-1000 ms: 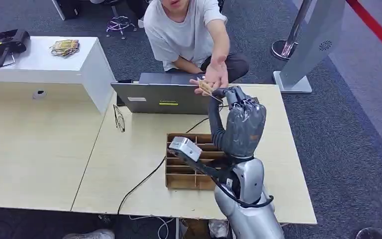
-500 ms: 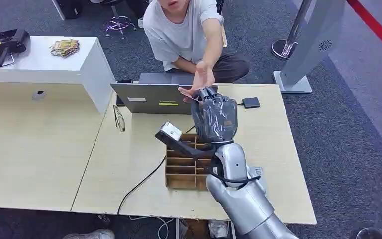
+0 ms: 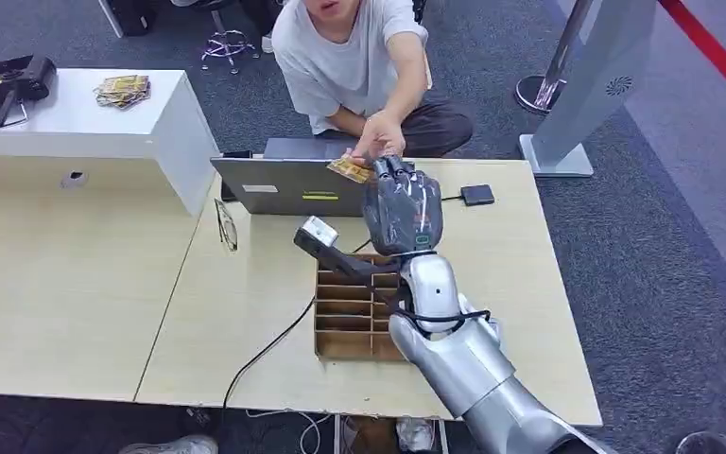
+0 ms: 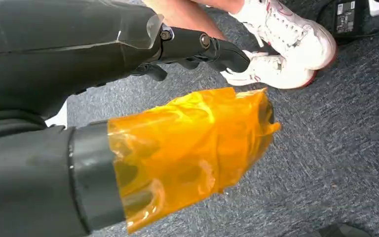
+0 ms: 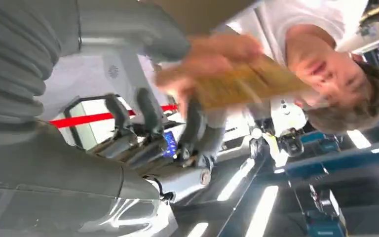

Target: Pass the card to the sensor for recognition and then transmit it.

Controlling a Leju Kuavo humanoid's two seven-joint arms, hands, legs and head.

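At twelve o'clock of the table [image 3: 529, 284], above the laptop [image 3: 284, 189], handing over: card [image 3: 350, 169] pinched by the person's hand [image 3: 378, 142], right robot hand [image 3: 402, 213] raised beside it, fingers apart, empty; next, presumably, withdrawing clear without snagging the card.

card [image 5: 246, 84] motion-blurred in right wrist view, person's head [image 3: 326, 8] cut off by frame edge

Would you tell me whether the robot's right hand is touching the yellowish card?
Cannot tell. In the head view the person's hand holds the card beside the right hand; the right wrist view is too blurred to show contact or gap.
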